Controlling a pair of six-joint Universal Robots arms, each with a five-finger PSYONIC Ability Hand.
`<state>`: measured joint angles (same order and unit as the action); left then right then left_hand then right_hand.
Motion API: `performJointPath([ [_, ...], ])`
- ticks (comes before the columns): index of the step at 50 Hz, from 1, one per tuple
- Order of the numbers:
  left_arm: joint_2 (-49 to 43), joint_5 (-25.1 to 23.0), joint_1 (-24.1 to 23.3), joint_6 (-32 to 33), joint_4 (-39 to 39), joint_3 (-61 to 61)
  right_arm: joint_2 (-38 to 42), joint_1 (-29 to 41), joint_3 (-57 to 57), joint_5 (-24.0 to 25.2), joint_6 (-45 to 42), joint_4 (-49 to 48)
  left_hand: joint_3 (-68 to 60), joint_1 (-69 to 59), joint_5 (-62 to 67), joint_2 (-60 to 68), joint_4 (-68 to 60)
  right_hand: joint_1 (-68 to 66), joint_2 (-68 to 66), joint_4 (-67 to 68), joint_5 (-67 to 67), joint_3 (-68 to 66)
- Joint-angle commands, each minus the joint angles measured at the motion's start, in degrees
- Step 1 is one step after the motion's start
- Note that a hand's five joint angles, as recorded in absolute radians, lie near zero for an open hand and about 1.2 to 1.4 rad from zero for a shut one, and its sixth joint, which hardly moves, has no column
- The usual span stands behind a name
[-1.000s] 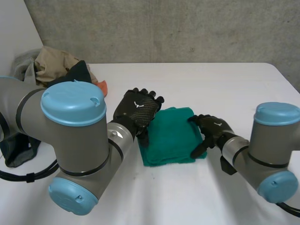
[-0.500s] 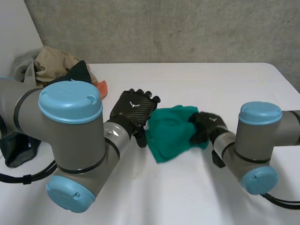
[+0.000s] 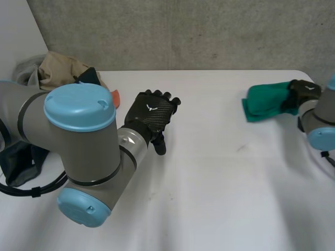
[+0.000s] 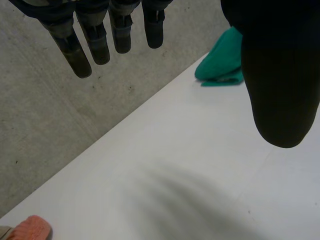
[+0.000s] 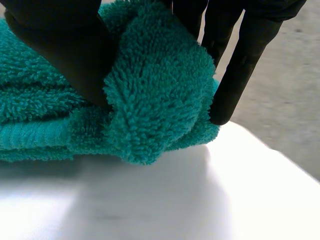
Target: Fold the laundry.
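Fingers of the right hand press straight down one side of a folded teal terry-cloth towel while the thumb bears on the other side, so the thick bundle is pinched between them at its folded end. The right wrist view does not settle whether the towel's underside rests on the white table or sits just above it. From the head view, this hand and the towel are at the far right of the table, close to its right edge, with the towel stretching leftward from the hand. The left hand is left of the table's middle, well apart from the towel; its fingers are straight and slightly spread, the thumb stands apart from them, and they hold nothing above bare tabletop. A small orange-pink cloth lies just beyond this hand on the far left. Behind that cloth, a heap of beige, grey and dark garments occupies the far left corner. A rough grey concrete wall rises behind the table.
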<state>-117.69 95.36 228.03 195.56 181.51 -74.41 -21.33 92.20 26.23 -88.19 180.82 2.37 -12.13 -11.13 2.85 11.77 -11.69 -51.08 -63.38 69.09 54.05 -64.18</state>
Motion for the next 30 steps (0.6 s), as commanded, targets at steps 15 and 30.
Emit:
performJointPath([
  [15, -2.9, -0.5, -0.4, 0.1, 0.1, 0.7, 11.6, -9.9, -22.8, 3.4, -14.0, 6.1, 0.6, -0.4, -1.3, -0.2, 0.1, 41.1, 53.4, -59.1, -54.0, 54.2],
  [30, -2.1, -1.0, 0.0, -0.2, 0.0, 0.3, 10.5, -9.6, -22.1, -6.7, -25.9, 2.7, 0.6, -0.4, -1.3, -0.2, 0.1, 41.1, 53.4, -59.1, -54.0, 54.2],
])
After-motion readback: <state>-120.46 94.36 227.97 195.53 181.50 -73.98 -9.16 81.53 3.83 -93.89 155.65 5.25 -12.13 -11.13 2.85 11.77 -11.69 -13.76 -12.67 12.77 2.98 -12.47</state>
